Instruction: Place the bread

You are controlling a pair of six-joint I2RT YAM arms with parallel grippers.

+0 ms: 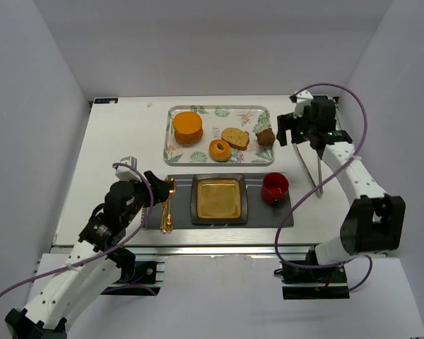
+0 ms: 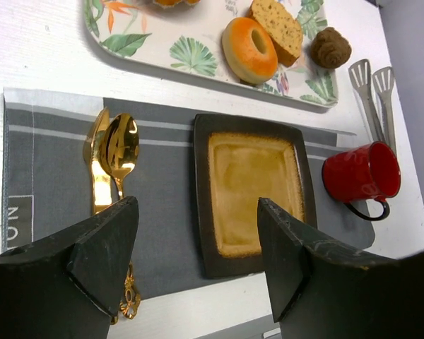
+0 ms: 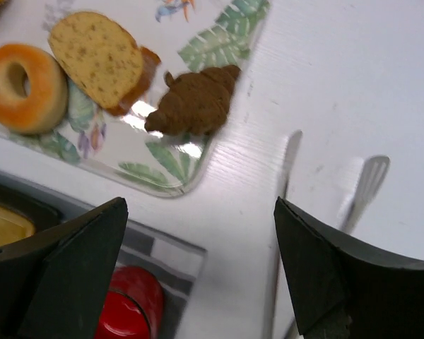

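The bread (image 1: 234,137) is a tan speckled slice with a brown crust. It lies on the leaf-patterned tray (image 1: 205,115) between the ring doughnut (image 1: 220,150) and the dark muffin (image 1: 266,136). It also shows in the left wrist view (image 2: 278,27) and the right wrist view (image 3: 95,56). My right gripper (image 1: 290,133) (image 3: 199,205) is open and empty, above the table just right of the tray's near right corner. My left gripper (image 1: 157,183) (image 2: 196,206) is open and empty, over the grey placemat (image 1: 180,215) near the gold cutlery.
A brown square plate (image 1: 195,199) (image 2: 201,198) sits empty on the placemat. A red cup (image 1: 275,188) (image 2: 360,173) stands to its right and a gold spoon (image 2: 120,145) and fork to its left. Metal tongs (image 1: 316,169) (image 3: 366,185) lie right of the cup. An orange round item (image 1: 187,127) is on the tray.
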